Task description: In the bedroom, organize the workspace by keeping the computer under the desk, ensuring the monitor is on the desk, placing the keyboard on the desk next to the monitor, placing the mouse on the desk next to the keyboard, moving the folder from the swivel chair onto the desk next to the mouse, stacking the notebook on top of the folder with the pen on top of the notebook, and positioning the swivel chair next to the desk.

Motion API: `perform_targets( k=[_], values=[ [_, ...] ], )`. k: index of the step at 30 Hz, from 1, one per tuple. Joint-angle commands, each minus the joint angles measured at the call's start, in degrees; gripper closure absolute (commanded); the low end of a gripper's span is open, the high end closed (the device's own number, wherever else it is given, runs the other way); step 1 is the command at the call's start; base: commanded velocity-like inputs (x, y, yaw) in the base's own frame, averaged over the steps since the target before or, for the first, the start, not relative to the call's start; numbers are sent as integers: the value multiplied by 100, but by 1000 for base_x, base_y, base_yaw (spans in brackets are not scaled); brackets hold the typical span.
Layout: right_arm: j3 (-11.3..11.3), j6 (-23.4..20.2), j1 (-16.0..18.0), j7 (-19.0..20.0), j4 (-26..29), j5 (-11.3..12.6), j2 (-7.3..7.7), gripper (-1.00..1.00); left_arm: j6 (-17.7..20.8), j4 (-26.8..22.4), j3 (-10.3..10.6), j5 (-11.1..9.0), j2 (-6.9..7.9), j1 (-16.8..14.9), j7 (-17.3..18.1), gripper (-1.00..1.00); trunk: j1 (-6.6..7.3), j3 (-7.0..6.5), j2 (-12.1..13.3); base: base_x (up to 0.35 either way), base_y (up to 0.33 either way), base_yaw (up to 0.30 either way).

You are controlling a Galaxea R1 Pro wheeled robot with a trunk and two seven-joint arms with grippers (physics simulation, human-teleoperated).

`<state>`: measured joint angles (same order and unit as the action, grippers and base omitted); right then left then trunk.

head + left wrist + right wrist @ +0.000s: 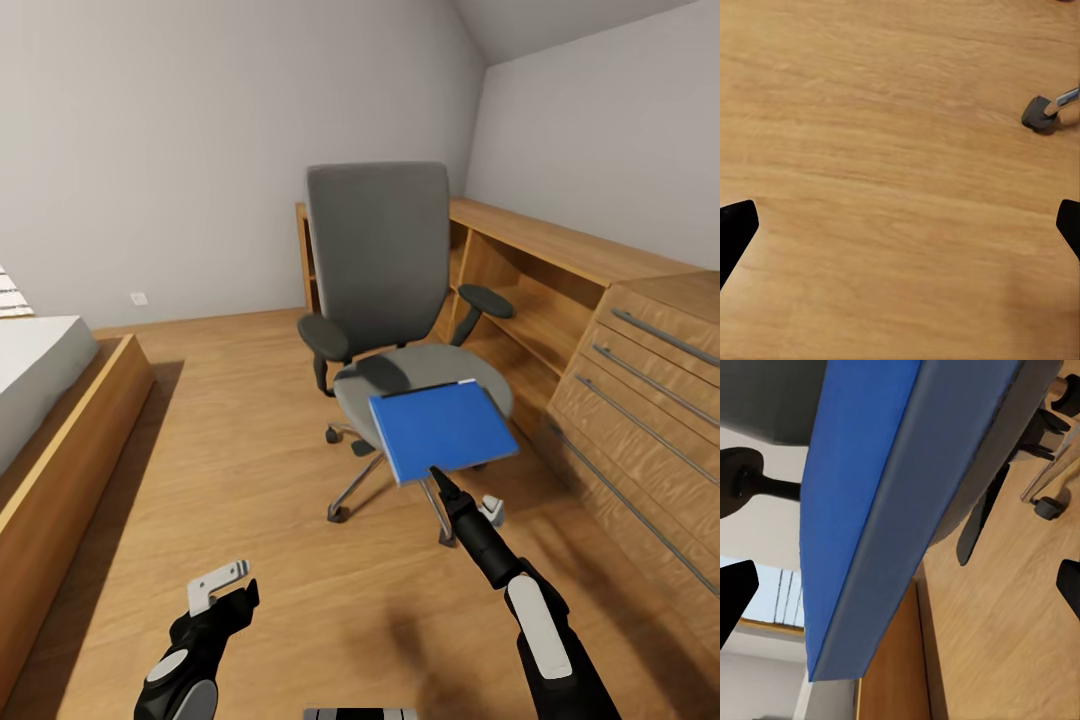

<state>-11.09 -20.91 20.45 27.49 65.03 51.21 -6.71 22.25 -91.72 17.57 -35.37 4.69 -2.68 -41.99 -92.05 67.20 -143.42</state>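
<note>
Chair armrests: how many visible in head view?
2. One armrest on the chair's left side of the picture, the other armrest on the right, beside the wood shelving.

Seat: the folder (443,429) covers the front edge of the swivel chair (378,262) seat.
Chair base: partly hidden behind the folder and the right gripper (437,478).
Right gripper: whether its tip touches the folder is unclear.
Bed (30,370): cut off at picture's left edge.
Drawer unit (650,400): cut off at right edge.

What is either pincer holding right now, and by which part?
Nothing is held. The right pincer is open at the near edge of the blue folder, which lies on the swivel chair. The left pincer hangs open over the floor.
</note>
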Motion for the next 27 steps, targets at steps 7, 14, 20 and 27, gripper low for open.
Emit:
perform_targets(
  k=[7, 14, 20, 27],
  values=[
    [-17, -53, 3, 6, -4, 47, -6, -100, 19, -4, 17, -33, 6, -5, -46, -100, -1, 5, -2, 124, 19, 0],
    [-18, -53, 3, 2, -7, 47, -6, -100, 24, -4, 18, -32, 6, -5, -46, -100, -1, 5, -2, 19, 3, 0],
    [-17, -53, 3, -3, -7, 47, -6, -100, 21, -3, 18, -32, 6, -5, -46, -100, -1, 5, -2, 15, 47, 0],
    [-17, -53, 3, -6, -7, 47, -4, -100, 23, -3, 18, -31, 6, -5, -46, -100, -1, 5, -2, 60, 128, 0]
  ],
)
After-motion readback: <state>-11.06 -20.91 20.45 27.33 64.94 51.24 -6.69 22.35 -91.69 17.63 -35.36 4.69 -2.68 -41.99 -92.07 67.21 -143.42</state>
